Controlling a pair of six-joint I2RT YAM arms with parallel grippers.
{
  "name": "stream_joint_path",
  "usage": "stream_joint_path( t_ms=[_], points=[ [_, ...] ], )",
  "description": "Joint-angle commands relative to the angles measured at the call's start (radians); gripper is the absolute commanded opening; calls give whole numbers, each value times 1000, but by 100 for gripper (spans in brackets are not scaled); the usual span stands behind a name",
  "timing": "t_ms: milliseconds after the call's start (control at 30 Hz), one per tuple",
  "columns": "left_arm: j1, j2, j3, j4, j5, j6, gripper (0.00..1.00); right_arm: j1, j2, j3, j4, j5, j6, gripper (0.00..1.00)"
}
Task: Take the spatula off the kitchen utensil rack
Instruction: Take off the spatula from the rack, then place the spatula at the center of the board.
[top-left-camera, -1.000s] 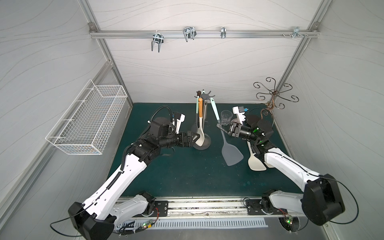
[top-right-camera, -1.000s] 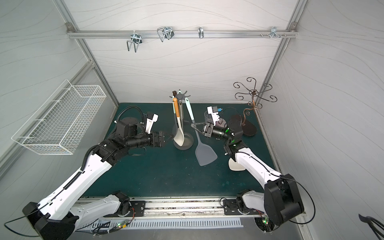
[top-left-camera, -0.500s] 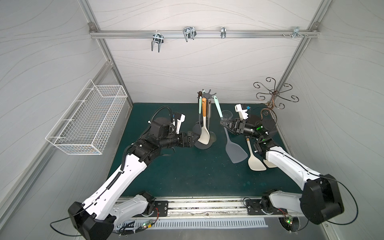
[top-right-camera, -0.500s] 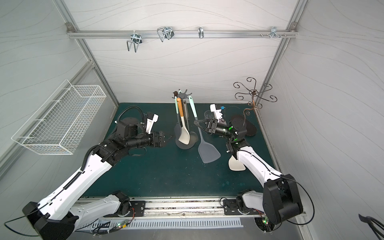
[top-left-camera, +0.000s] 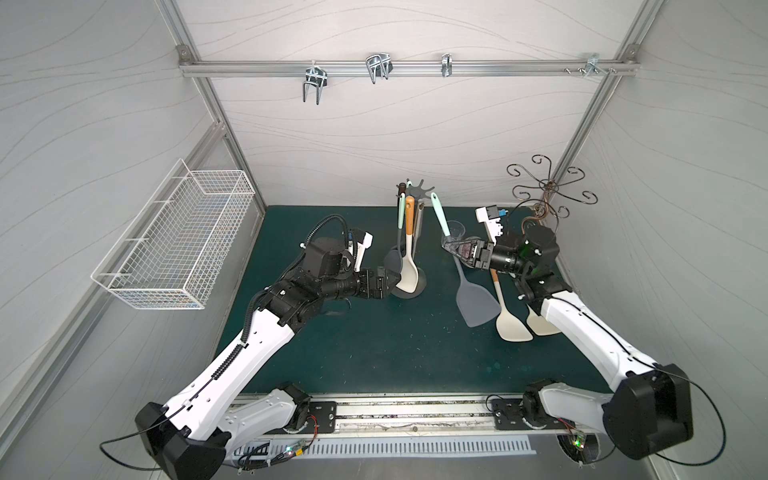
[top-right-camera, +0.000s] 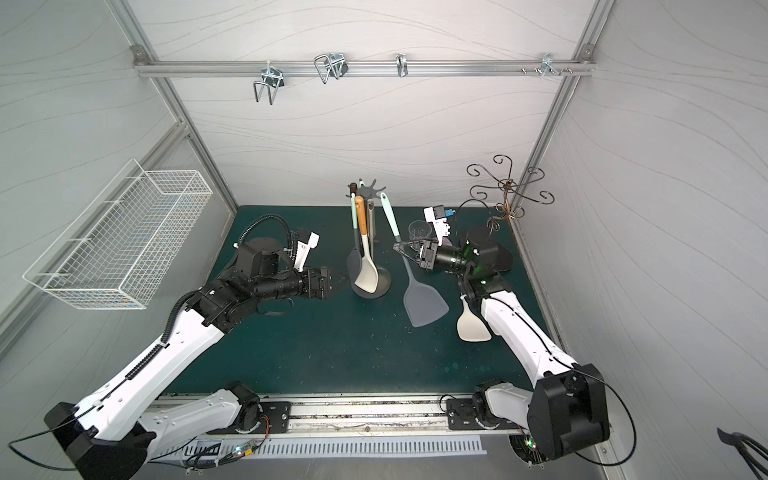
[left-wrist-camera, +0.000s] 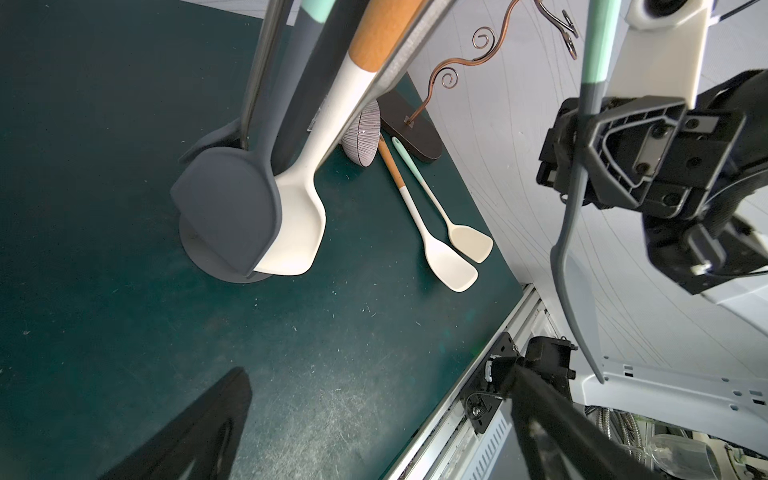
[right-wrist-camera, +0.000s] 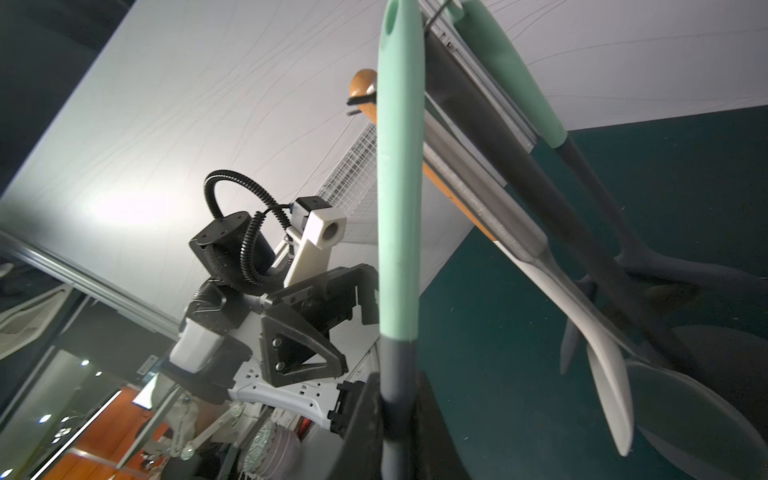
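The dark grey kitchen utensil rack stands at the back middle of the green mat on its round base. My right gripper is shut on the spatula, grey with a mint handle. It grips the grey neck and holds the spatula tilted in the air to the right of the rack. The handle's top end is close beside the crown's prongs. My left gripper is open, low beside the rack's base, with nothing between its fingers.
Several utensils still hang on the rack, among them a cream one with an orange handle and a grey one. Two cream spatulas lie on the mat at right. A glass, a striped bowl, a bronze curly stand and a white wire basket are nearby.
My right gripper has carried the spatula to the right, away from the rack's pole. The utensils hanging on the rack have swung a little. The left arm has hardly moved.
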Motion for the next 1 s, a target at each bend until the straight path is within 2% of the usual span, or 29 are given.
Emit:
stream_joint_path(
  t_ms=[0, 67, 267, 467, 733, 967],
  points=[
    [-5, -32, 26, -1, -22, 9, 100, -10, -62, 114, -368, 31, -258, 0],
    [-6, -33, 24, 0, -22, 9, 100, -9, -87, 142, -458, 41, -295, 0],
    [-13, -20, 19, 18, -15, 3, 100, -10, -139, 188, -563, 56, -332, 0],
    [-33, -44, 37, -11, -54, 7, 100, -10, -229, 175, -680, 170, -361, 0],
    [-187, -86, 32, -14, -199, 16, 100, -12, -358, 136, -818, 266, -413, 0],
    [-285, -26, -17, 36, -244, -13, 100, -12, -369, 46, -830, 389, -338, 0]
  ],
)
